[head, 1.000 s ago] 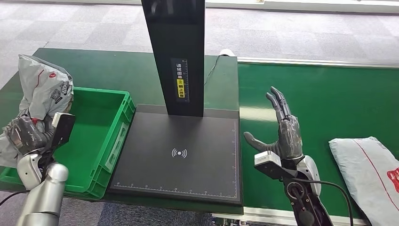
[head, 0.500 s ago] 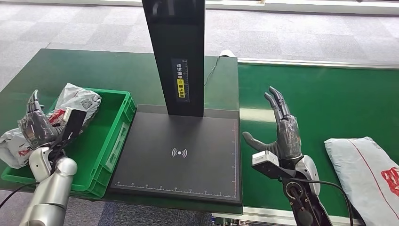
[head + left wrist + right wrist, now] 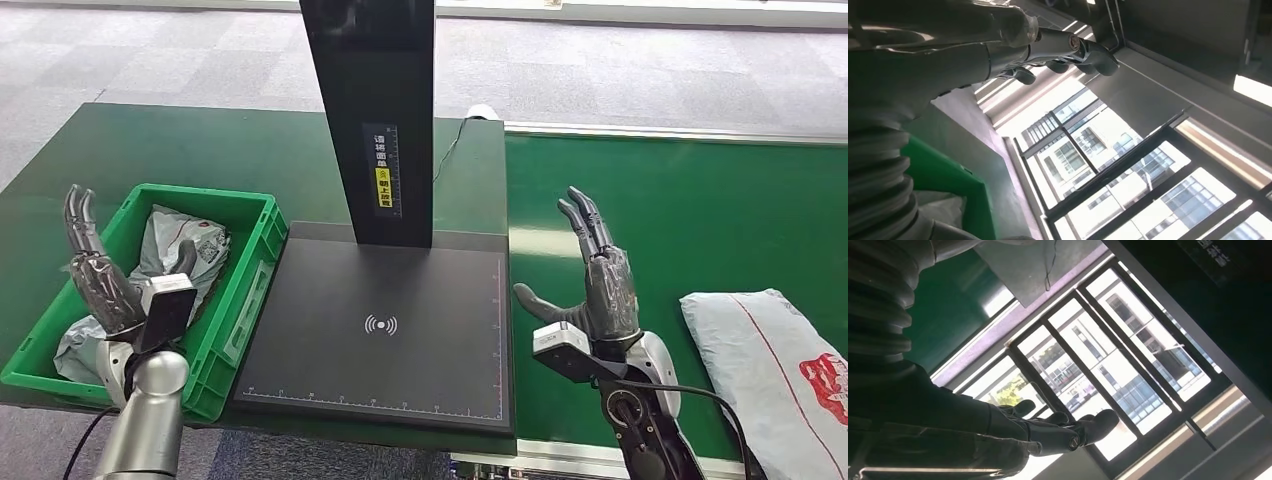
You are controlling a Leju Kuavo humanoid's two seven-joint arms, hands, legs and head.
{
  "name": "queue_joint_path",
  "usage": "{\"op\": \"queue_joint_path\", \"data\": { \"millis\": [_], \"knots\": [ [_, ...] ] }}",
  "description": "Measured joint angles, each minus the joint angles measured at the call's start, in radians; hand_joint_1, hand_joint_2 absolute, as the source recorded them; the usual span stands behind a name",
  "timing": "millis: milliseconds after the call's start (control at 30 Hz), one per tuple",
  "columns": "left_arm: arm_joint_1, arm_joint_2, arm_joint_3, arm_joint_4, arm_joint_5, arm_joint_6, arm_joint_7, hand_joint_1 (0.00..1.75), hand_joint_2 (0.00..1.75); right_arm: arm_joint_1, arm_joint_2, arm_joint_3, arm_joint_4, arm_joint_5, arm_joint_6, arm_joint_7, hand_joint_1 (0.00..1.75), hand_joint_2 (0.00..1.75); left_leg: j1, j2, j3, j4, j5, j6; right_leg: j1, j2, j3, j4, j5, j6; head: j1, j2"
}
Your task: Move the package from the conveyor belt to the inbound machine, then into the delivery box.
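The dark green surface point(image 3: 215, 150) stands on a grey carpeted floor point(image 3: 620, 70), and both wrist views look up at tall dark-framed windows point(image 3: 1128, 375) with buildings beyond. To the right the green conveyor belt point(image 3: 700, 210) runs off with a pale metal rail along its far edge. Between the two sits the inbound machine point(image 3: 385, 330), a flat black plate with a white wireless mark at its middle and a fine ruler scale along its near and right edges; its black upright post point(image 3: 375, 110) carries a strip of white characters over a yellow patch (too small for me to read). Left of the plate, just beside it, is the green delivery box point(image 3: 255, 275), and the package point(image 3: 175, 250), a crumpled grey mailer with a printed label showing, lies inside it. The left hand point(image 3: 100, 285) is raised over the box's near left corner, fingers point(image 3: 78, 215) apart and straight, holding nothing. The right hand point(image 3: 605, 285) hovers over the belt's left end beside the plate, fingers point(image 3: 585, 215) spread upward, thumb out toward the plate, also holding nothing. A second grey package point(image 3: 775, 365) with a red mark lies on the belt at the near right, with bare belt between it and the right hand.
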Motion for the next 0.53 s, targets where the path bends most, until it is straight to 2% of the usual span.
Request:
{"op": "queue_joint_path", "data": {
  "millis": [67, 133, 300, 400, 533],
  "knots": [
    [0.030, -0.006, -0.037, -0.050, 0.134, -0.018, -0.014, 0.00, 1.75, 0.000, -0.005, 0.001, 0.011, 0.018, 0.030, 0.026, 0.00, 1.75, 0.000, 0.000, 0.000, 0.000, 0.000, 0.000, 0.000, 0.000, 0.000, 0.000, 0.000, 0.000, 0.000, 0.000],
    [0.060, -0.004, -0.093, -0.100, 0.265, -0.085, 0.001, 0.00, 1.75, -0.002, -0.008, 0.002, 0.027, 0.001, 0.068, 0.037, 0.00, 1.75, 0.000, -0.001, -0.001, 0.000, 0.000, 0.000, 0.000, -0.001, 0.000, 0.000, 0.000, 0.000, 0.000, 0.000],
    [0.120, 0.011, -0.253, -0.197, 0.516, -0.437, 0.062, 0.00, 1.75, -0.035, 0.011, 0.017, 0.101, -0.212, 0.243, 0.033, 0.00, 1.75, 0.000, 0.000, -0.001, 0.000, 0.000, 0.000, 0.000, -0.001, 0.000, 0.000, 0.000, 0.000, 0.000, 0.000],
    [0.142, 0.015, -0.325, -0.216, 0.647, -0.637, 0.100, 0.00, 1.75, -0.071, 0.031, 0.054, 0.174, -0.288, 0.326, 0.045, 0.00, 1.75, 0.000, -0.001, -0.001, 0.000, 0.000, 0.000, 0.000, -0.001, 0.000, 0.000, 0.000, 0.000, 0.000, 0.000],
    [0.156, 0.017, -0.373, -0.214, 0.743, -0.778, 0.150, 0.00, 1.75, -0.107, 0.048, 0.100, 0.252, -0.363, 0.396, 0.067, 0.00, 1.75, 0.000, -0.001, -0.001, 0.000, 0.000, 0.000, 0.000, -0.001, -0.001, 0.000, 0.000, 0.000, 0.000, 0.000]
  ]
}}
